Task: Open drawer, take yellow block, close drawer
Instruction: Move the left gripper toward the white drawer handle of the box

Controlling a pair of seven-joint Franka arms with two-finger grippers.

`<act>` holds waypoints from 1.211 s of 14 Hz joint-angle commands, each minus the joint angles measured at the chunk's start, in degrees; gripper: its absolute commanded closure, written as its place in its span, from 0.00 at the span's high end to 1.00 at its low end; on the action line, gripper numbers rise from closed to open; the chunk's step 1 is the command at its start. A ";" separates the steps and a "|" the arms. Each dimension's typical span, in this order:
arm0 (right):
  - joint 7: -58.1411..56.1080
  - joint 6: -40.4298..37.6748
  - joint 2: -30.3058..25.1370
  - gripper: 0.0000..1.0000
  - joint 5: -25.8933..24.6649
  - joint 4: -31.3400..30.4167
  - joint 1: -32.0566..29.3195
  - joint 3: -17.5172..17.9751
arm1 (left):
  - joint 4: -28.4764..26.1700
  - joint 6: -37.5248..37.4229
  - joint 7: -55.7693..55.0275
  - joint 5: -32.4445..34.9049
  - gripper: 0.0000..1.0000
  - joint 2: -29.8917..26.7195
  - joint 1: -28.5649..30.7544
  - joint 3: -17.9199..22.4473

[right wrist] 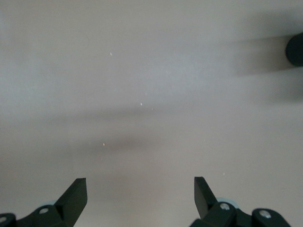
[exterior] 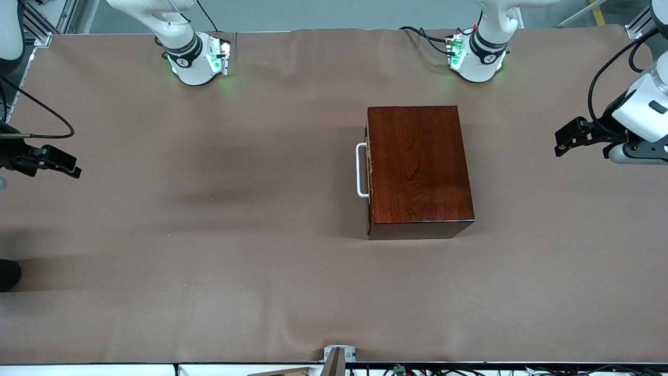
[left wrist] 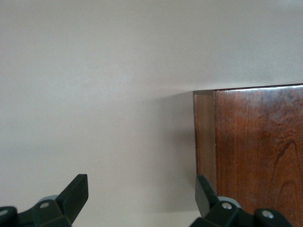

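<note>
- Drawer (exterior: 369,169) sits fully pushed into the glossy mahogany box (exterior: 417,162), its dark reddish-brown front flush with the box's edge; the front faces the right arm's end of the table.
- White bar handle (exterior: 360,170) stands out from that front, with nothing touching it.
- The box rests on the brown table cover (exterior: 209,235), about midway between the robot bases and the front camera, and toward the left arm's end of the table.
- No yellow block shows in any view; whether it lies inside the shut drawer cannot be told.
- The left gripper (exterior: 569,137) hangs in the air over the table's edge at the left arm's end, well apart from the box. In the left wrist view its fingers (left wrist: 75,194) stand wide apart and hold nothing, with a corner of the box in sight past them.
- The right gripper (exterior: 60,163) hangs over the table's edge at the right arm's end, well apart from the drawer. In the right wrist view its fingers (right wrist: 75,194) are spread wide and empty, with bare cover below them and a round black object at the view's right edge.
</note>
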 commanded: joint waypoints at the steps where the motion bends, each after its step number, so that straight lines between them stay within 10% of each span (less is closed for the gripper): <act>1: 0.68 -3.77 -1.96 1.00 -0.30 -0.11 -0.03 0.29 | 0.89 0.16 -0.25 -0.51 1.00 0.33 -0.04 0.17; 17: 0.68 5.96 1.46 1.00 -0.12 0.16 -0.38 0.38 | 2.28 0.43 0.80 -0.77 1.00 1.02 -0.21 0.08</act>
